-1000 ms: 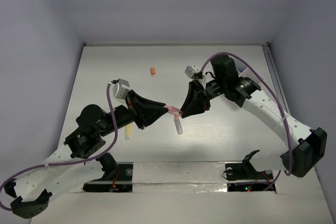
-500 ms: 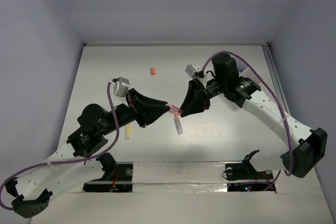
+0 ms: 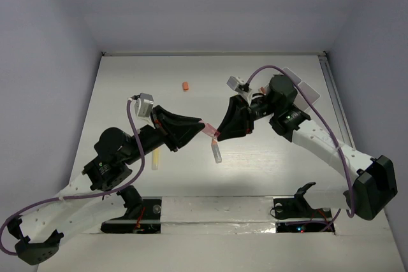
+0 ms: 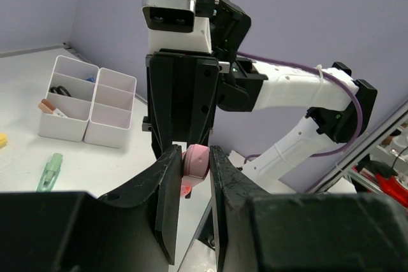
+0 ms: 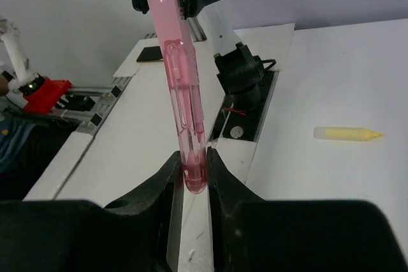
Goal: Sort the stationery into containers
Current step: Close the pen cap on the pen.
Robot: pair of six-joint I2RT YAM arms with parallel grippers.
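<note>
Left fingers [image 4: 167, 189] closed tight on 1 end of a pink pen [image 5: 182, 87], pinching its rounded pink tip between the 2 black pads. Right fingers [image 5: 169, 183] clamped just as narrowly on the opposite end of the same pen, with the clear pink barrel and its clip running straight across toward the left arm. Held by both arms at once, clear of the counter [image 3: 255, 164] and over its middle.

Just below the pen on the counter, a short pale tube [image 3: 217, 153], lying free of both arms. Farther toward the left edge, close beside the left arm, a yellow tube [image 3: 155, 160], flat and untouched. Toward the far edge, left of centre, a small orange bit [image 3: 185, 86], well apart from everything else.

By the far right corner, a white tray [image 4: 107, 125] split by thin walls into several compartments, largely hidden behind the right arm from above. Inside 1 compartment at its far side in the left wrist view, black-handled scissors [image 4: 61, 90]; inside the compartment next to that, something brown and white, too small to name. On the counter near the tray but apart from its wall, a green marker [image 4: 50, 171], lying flat.
</note>
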